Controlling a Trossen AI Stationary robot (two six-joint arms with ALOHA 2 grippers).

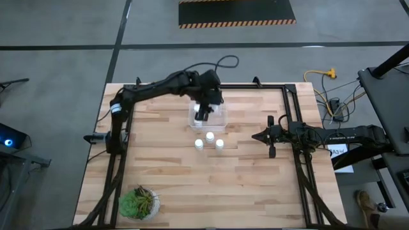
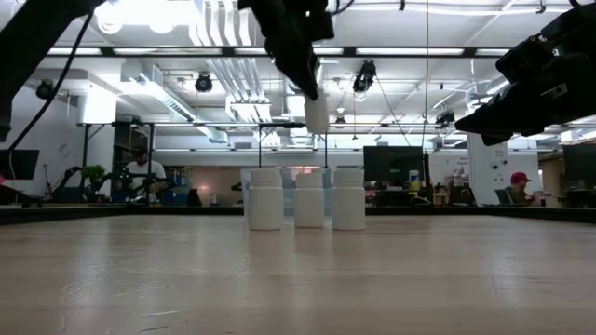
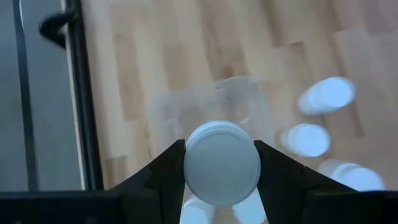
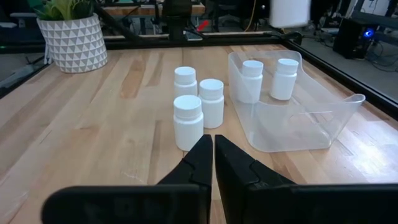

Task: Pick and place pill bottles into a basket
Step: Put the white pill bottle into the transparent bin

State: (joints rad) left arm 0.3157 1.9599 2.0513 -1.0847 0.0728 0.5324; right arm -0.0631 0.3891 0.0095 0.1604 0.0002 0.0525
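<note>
My left gripper (image 1: 204,115) hangs above the clear basket (image 1: 220,119) at the table's far middle, shut on one white pill bottle (image 3: 222,163). In the low view this bottle (image 2: 317,112) is high above the tabletop. Inside the basket (image 4: 298,124) two bottles (image 4: 252,79) (image 4: 285,78) stand upright on their bases. Three more bottles (image 1: 199,144) (image 1: 209,136) (image 1: 220,144) stand upright on the wood just in front of the basket. My right gripper (image 1: 271,137) waits shut at the table's right side, touching nothing. My left gripper pinches the bottle by its two opposite sides between its two fingers (image 3: 171,168), just below the round cap (image 3: 222,158). The fingers come from above, slanting down. The bottle is lifted clear over the basket, its lower end (image 2: 318,121) showing below the fingers.
A potted plant (image 1: 138,202) stands at the table's near left corner. Black frame rails (image 1: 294,121) run along the table's left, right and far edges. Bare wood lies on both sides of the three standing bottles and in front of them.
</note>
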